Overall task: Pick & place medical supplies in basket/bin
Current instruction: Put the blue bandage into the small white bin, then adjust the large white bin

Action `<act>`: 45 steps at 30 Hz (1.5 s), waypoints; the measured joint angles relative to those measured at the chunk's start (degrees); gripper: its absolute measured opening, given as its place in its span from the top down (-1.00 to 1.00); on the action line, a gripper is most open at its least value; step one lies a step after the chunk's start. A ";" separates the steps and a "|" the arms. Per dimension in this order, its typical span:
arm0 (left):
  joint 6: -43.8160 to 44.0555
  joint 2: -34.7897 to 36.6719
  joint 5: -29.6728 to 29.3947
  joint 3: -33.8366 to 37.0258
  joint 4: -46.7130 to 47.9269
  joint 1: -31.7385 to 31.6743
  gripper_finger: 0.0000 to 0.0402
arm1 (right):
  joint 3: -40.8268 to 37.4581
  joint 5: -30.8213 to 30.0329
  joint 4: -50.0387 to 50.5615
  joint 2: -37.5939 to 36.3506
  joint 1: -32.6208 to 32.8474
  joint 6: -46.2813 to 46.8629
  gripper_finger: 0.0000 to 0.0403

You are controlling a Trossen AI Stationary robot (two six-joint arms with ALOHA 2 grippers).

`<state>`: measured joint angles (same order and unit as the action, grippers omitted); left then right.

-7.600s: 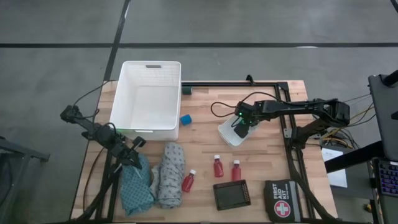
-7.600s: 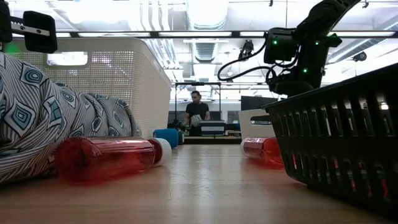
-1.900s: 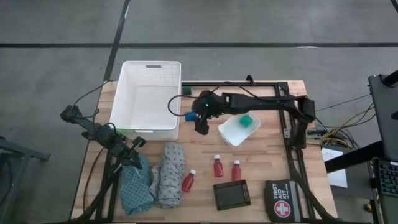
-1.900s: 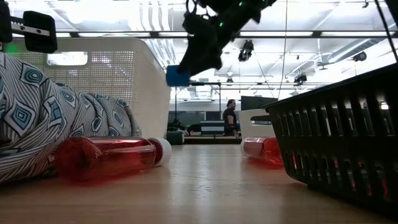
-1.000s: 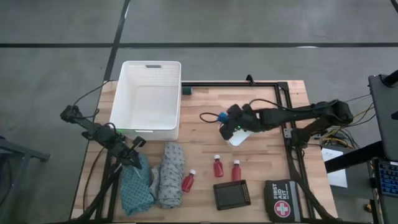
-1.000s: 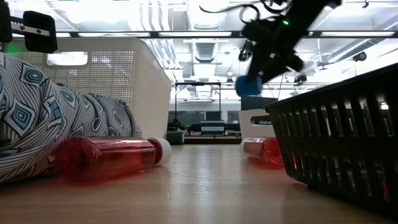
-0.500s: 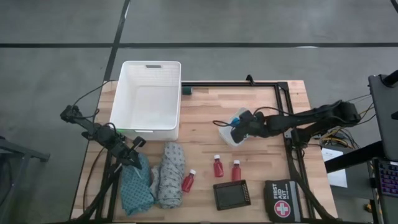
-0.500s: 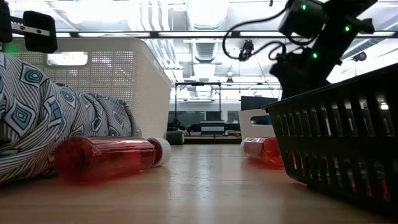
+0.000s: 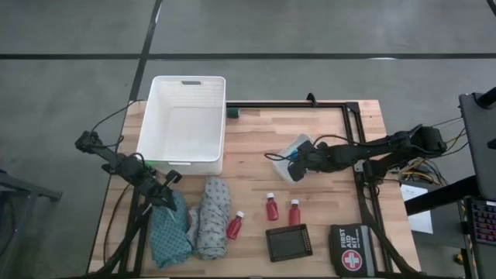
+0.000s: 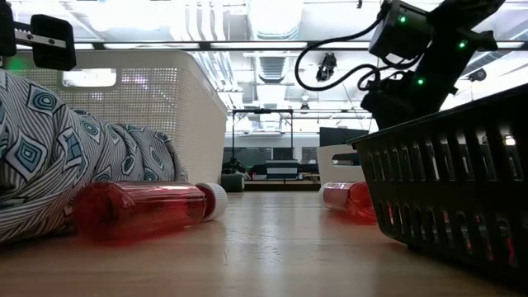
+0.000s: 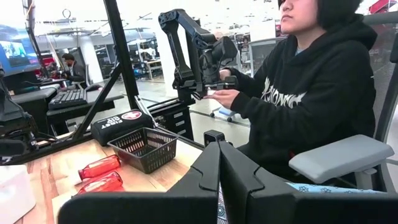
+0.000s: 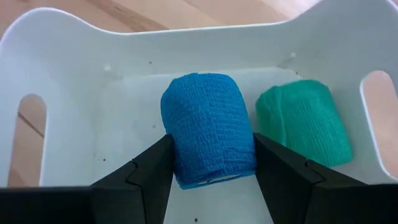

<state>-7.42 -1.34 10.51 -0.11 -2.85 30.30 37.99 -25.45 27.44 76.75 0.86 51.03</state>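
The blue roll (image 12: 208,129) sits clamped between the right gripper's (image 12: 211,163) fingers, inside the small white tray (image 12: 74,118) just beside the green roll (image 12: 305,121) (both look like bandage wrap). The left gripper (image 11: 219,180), fingers together, waits over the patterned cloths (image 9: 190,221), below the basket (image 9: 184,122).

Black mesh tray (image 9: 288,242), first aid pouch (image 9: 352,250), small white tray (image 12: 81,81), seated person (image 11: 311,93)

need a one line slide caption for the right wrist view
Right end effector holds a blue bandage roll inside the small white tray, beside a green roll.
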 joint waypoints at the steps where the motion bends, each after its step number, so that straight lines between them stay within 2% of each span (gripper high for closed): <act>1: 0.00 0.00 -0.01 0.01 0.00 0.00 0.97 | -0.09 0.00 0.03 0.05 0.00 0.02 0.01; 11: 0.01 0.00 -0.01 0.01 0.02 0.02 0.97 | -0.36 0.54 -0.08 0.20 0.00 0.01 0.01; 24: 0.01 0.00 -0.01 0.01 0.02 0.01 0.97 | -0.41 1.07 -0.45 0.20 0.00 0.02 -0.32; 34: 0.01 0.00 -0.01 0.01 0.01 0.02 0.97 | -0.33 1.03 -1.44 0.20 0.00 -0.15 -0.36; 40: 0.00 0.00 -0.01 -0.01 0.02 0.00 0.97 | 2.20 -0.30 -1.07 -0.40 0.02 -4.26 -0.36; 45: 0.01 0.00 -0.01 0.00 0.01 0.02 0.97 | 4.08 -1.73 -3.17 -0.91 0.01 -11.97 -0.39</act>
<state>-7.41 -1.34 10.50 -0.11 -2.84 30.33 42.07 -27.18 24.27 75.84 0.87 39.05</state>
